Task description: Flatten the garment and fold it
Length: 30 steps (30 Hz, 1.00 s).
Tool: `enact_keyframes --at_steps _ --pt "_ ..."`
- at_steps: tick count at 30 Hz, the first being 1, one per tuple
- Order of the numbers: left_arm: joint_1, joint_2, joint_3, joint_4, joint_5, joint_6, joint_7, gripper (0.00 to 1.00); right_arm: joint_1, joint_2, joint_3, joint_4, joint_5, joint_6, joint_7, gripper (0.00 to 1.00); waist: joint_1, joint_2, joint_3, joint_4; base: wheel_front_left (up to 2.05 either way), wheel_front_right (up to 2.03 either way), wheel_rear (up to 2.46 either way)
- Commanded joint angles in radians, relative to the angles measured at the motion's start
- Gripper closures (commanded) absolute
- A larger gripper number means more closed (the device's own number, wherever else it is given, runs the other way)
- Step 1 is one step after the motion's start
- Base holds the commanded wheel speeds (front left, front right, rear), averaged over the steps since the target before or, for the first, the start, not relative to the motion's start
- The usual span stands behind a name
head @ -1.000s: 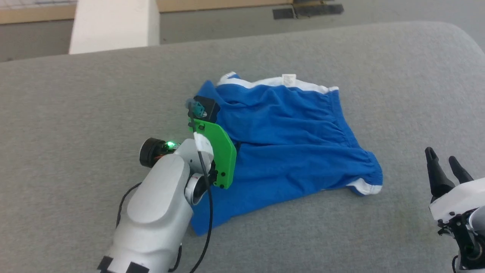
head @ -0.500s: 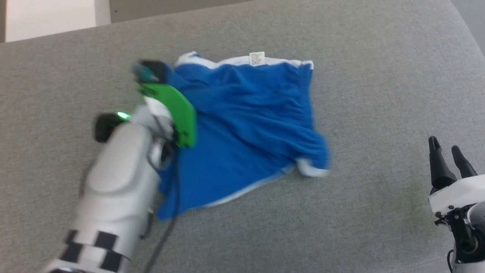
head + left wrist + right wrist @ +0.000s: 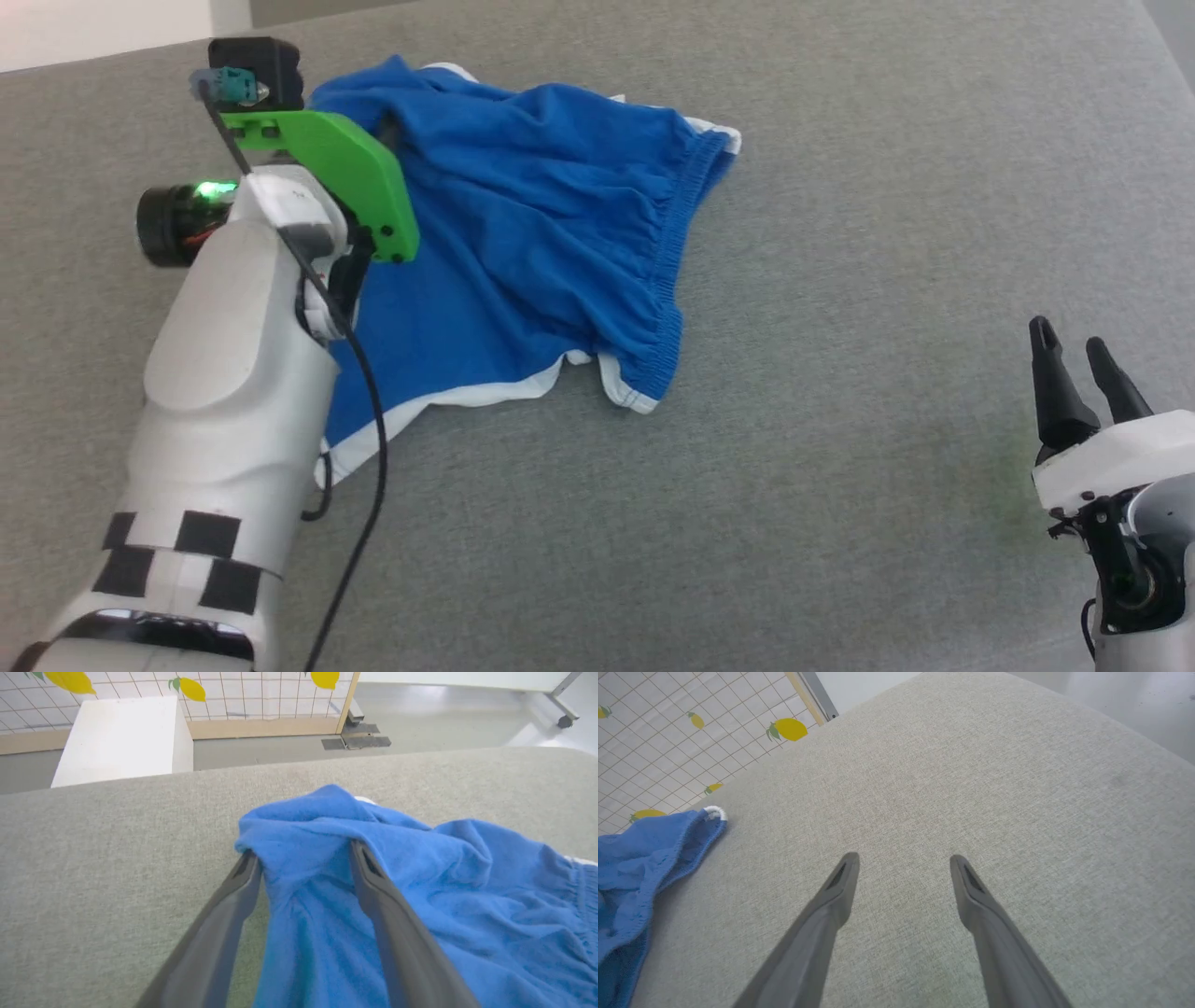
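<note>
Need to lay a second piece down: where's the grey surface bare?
Bare: the wide stretch of grey surface between the garment and the right gripper, and the near strip below the white hem. Crowded: the left, around the left gripper and arm.

Grey fabric surface (image 3: 93,858), white block (image 3: 117,737), lemon-print tiled wall (image 3: 261,695), glossy grey floor (image 3: 444,714)

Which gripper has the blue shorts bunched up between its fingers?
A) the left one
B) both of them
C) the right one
A: the shorts bunch between the spread fingers of the left gripper, while the right gripper hangs open over the bare grey surface.
</note>
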Motion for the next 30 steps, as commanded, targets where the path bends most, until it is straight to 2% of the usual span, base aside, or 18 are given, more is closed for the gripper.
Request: enact_keyframes --at_steps 1,6,7,10,15,20,25,30 --pt "0.012 -0.007 0.003 -0.021 -0.008 -0.014 -0.048 0.0 0.003 0.0 0.003 0.001 -0.003 -0.001 -0.007 0.0 -0.0001 0.0 -0.033 0.041 0.0 0.0 0.0" --pt "0.126 -0.004 0.035 -0.14 -0.016 -0.044 -0.313 0.0 0.024 0.0 0.018 -0.007 -0.022 -0.001 0.001 0.0 -0.0001 0.0 -0.091 0.097 0.0 0.0 0.0" --pt "0.173 0.001 0.045 -0.17 -0.011 -0.039 -0.379 0.0 0.029 0.0 0.025 -0.01 -0.026 -0.001 0.005 0.0 -0.0001 0.0 -0.111 0.11 0.0 0.0 0.0" --pt "0.326 0.001 0.083 -0.256 -0.021 -0.013 -0.484 0.0 0.047 0.0 0.045 -0.025 -0.037 -0.001 0.023 0.0 -0.0001 0.0 -0.153 0.138 0.0 0.0 0.0" --pt "0.581 -0.016 0.141 -0.414 -0.018 0.04 -0.518 0.0 0.092 0.0 0.097 -0.055 -0.06 -0.001 0.086 0.0 -0.0001 0.0 -0.21 0.179 0.0 0.0 0.0" --pt "0.78 -0.064 0.162 -0.545 -0.014 0.08 -0.521 0.0 0.132 0.0 0.196 -0.09 -0.071 -0.001 0.176 0.0 -0.0001 0.0 -0.233 0.225 0.0 0.0 0.0" --pt "0.832 -0.084 0.141 -0.596 -0.015 0.081 -0.521 0.0 0.086 0.0 0.317 -0.07 -0.057 -0.001 0.255 0.0 -0.0001 0.0 -0.225 0.276 0.0 0.0 0.0" --pt "0.812 -0.094 0.11 -0.609 -0.014 0.073 -0.515 0.0 -0.02 0.0 0.389 0.028 -0.07 -0.001 0.295 0.0 -0.0001 0.0 -0.196 0.323 0.0 0.0 0.0"
